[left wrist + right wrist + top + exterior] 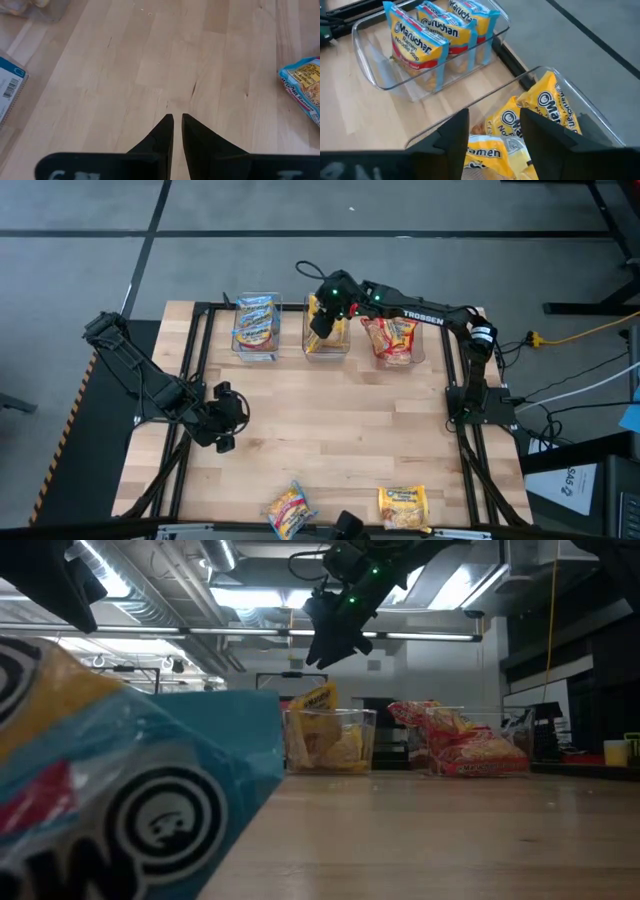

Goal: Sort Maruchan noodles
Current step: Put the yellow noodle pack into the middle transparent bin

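Along the far edge of the table (340,430) stand three clear bins, and most of the sorting looks done. The left bin (257,330) holds blue-trimmed packets (427,37) standing on edge, the middle bin (327,338) holds yellow packets (540,112), and the right bin (394,340) holds red-trimmed packets (465,745).

The right gripper (323,320) hovers directly over the middle bin with its fingers spread apart and nothing between them; in the right wrist view the yellow packets lie loose in the bin below the fingers, one leaning up against the bin wall. This reads as a drop just made, though that is a judgement.

Two packets remain unsorted near the front edge: a blue-trimmed packet (290,508) lying askew and a yellow packet (403,507) just to its right, the two a little apart. The blue one fills the foreground of the low view.

The left gripper (225,420) waits over bare wood on the left side of the table, its fingers nearly together and empty.

The wood between the front packets and the bins lies open, so nothing blocks a carry. The likely nuisance is the black frame rails at the table's sides and the leaning yellow packet, which could crowd the next drop.
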